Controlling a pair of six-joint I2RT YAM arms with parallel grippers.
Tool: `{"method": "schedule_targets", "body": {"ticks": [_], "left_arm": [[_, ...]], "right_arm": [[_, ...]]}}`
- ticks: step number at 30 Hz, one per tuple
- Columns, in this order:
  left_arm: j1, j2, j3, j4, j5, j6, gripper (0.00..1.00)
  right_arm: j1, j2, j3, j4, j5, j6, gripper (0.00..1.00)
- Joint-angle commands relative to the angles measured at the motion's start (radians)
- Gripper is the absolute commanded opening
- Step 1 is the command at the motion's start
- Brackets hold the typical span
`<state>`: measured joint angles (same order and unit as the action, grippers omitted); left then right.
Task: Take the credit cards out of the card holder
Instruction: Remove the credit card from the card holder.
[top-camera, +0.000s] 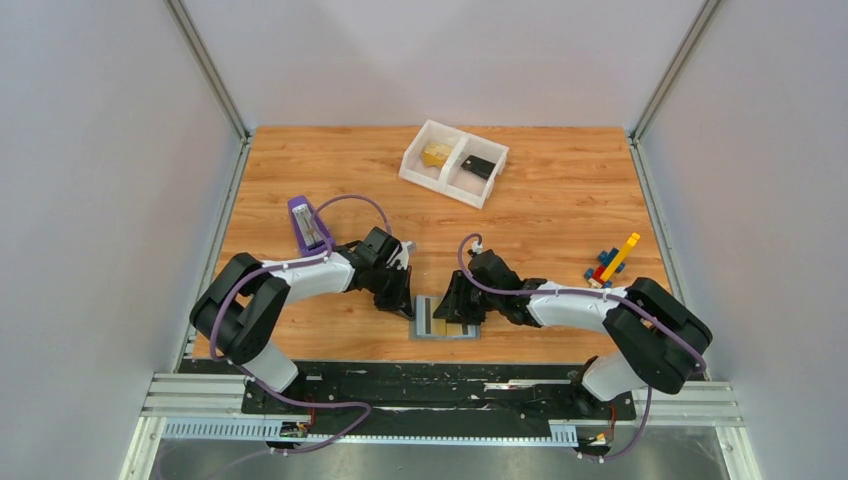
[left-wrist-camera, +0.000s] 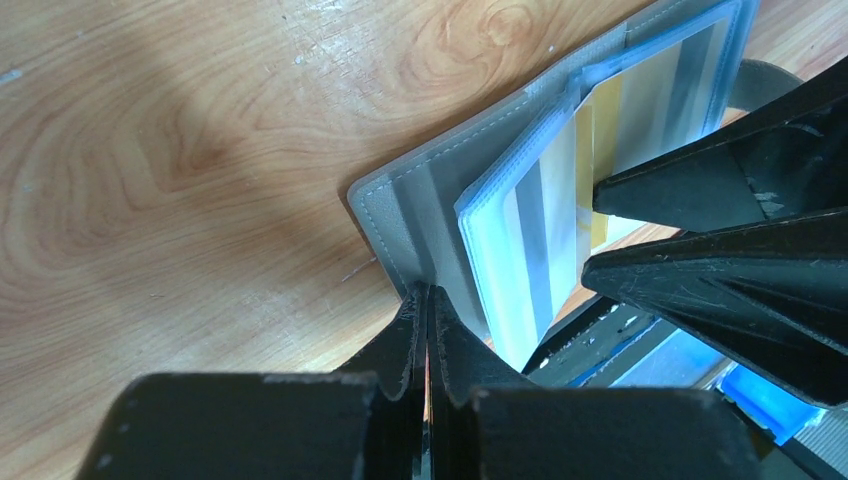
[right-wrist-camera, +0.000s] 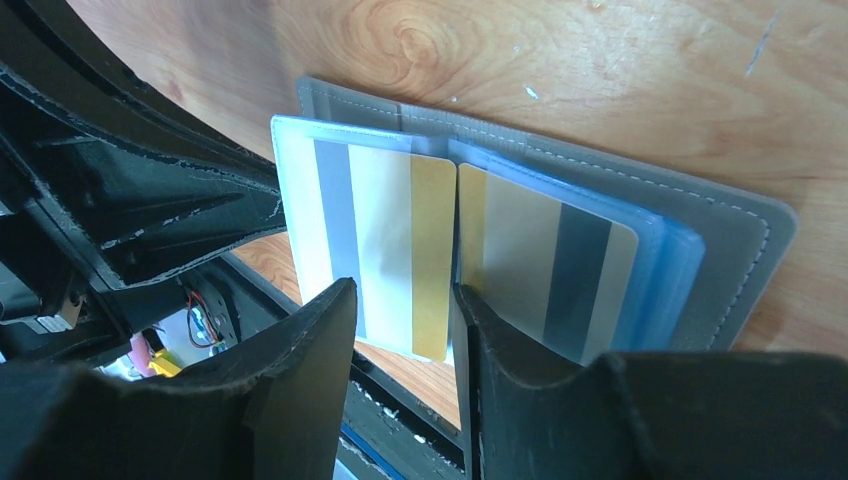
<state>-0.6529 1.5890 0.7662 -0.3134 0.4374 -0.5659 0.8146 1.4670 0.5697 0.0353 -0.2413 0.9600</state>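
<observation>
Card holder (top-camera: 445, 320) open, long axis left-right

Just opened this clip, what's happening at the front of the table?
Both arms are on the grey card holder, lying open near the front edge of the table. The left gripper is pinched shut on its cover edge, holding it. The right gripper is open, fingers straddling a clear sleeve with a gold-striped credit card inside. The cards seen here sit in their sleeves, not yet out.
</observation>
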Motion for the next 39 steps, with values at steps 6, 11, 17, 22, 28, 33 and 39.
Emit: {"method": "schedule_targets", "body": {"ticks": [6, 11, 17, 22, 28, 33, 39], "left_arm": [[-0.003, -0.003, 0.007, -0.016, -0.044, 0.018, 0.0], [-0.002, -0.102, 0.057, -0.022, 0.015, -0.026, 0.03], [-0.004, -0.128, 0.071, 0.061, 0.092, -0.081, 0.02], [-0.009, -0.088, 0.073, 0.086, 0.118, -0.095, 0.0], [-0.012, -0.063, 0.039, 0.101, 0.092, -0.078, 0.0], [-0.011, -0.013, 0.001, 0.068, 0.027, -0.044, 0.0], [-0.012, 0.024, -0.028, 0.062, -0.009, -0.025, 0.0]], "right_arm": [[0.011, 0.018, 0.023, -0.008, 0.051, 0.022, 0.41], [0.012, 0.003, 0.024, -0.008, 0.055, 0.02, 0.41], [0.012, -0.009, 0.011, -0.002, 0.061, 0.026, 0.41], [0.012, -0.016, 0.01, -0.001, 0.06, 0.02, 0.41], [0.011, -0.019, 0.008, 0.0, 0.056, 0.019, 0.41], [0.011, -0.032, 0.002, 0.001, 0.06, 0.023, 0.41], [0.01, -0.039, -0.007, 0.003, 0.064, 0.034, 0.41]]}}
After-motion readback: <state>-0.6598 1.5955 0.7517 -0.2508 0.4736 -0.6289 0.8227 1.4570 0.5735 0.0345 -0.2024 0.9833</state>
